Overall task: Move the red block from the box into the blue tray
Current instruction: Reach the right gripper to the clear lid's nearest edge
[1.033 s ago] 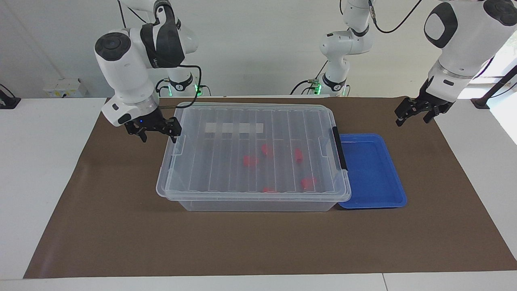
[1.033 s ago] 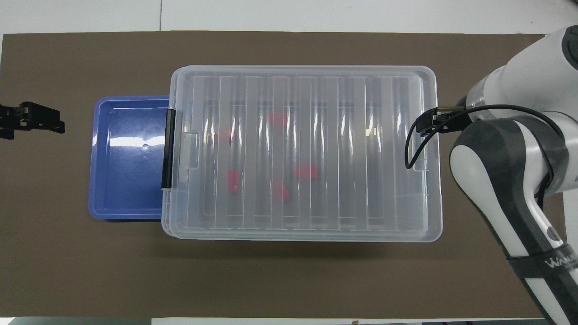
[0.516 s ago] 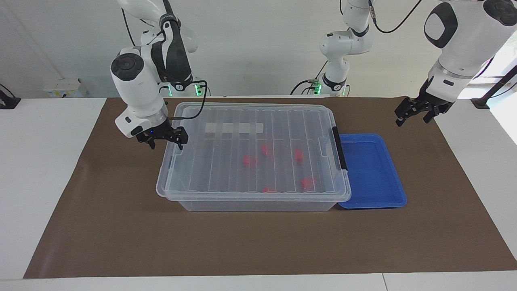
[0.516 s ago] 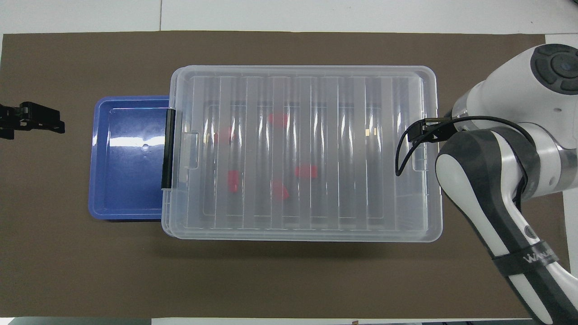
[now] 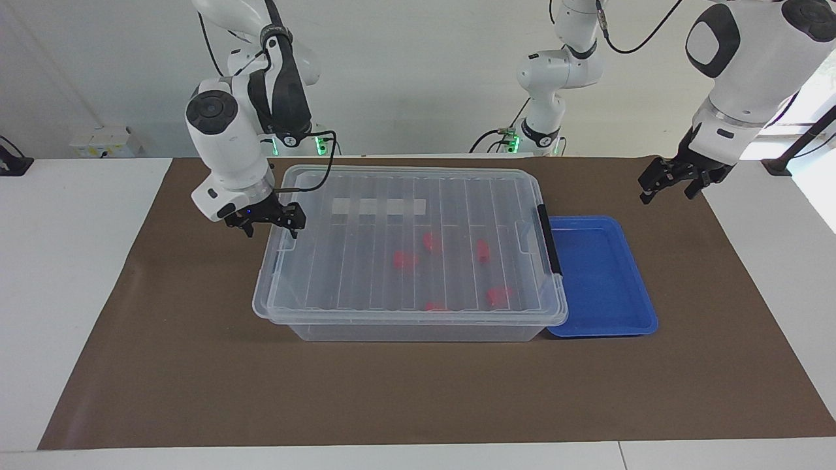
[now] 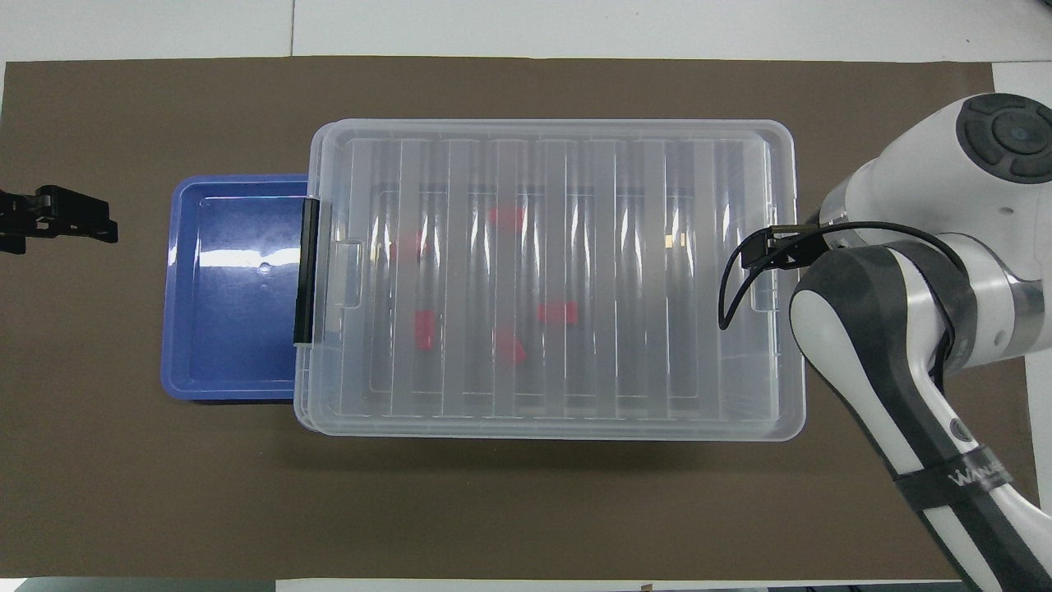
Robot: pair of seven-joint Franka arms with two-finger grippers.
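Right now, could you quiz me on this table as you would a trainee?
1. True or false: the box has its lid on.
2. Where does the blue tray sit? A) on the box B) beside the box, at the left arm's end C) inside the box
3. Fill in: the right gripper is open at the box's end without the black ____.

Key: 1 true. 2 B. 3 latch. The red blocks lie inside the box; the left gripper waits, open, over the mat.
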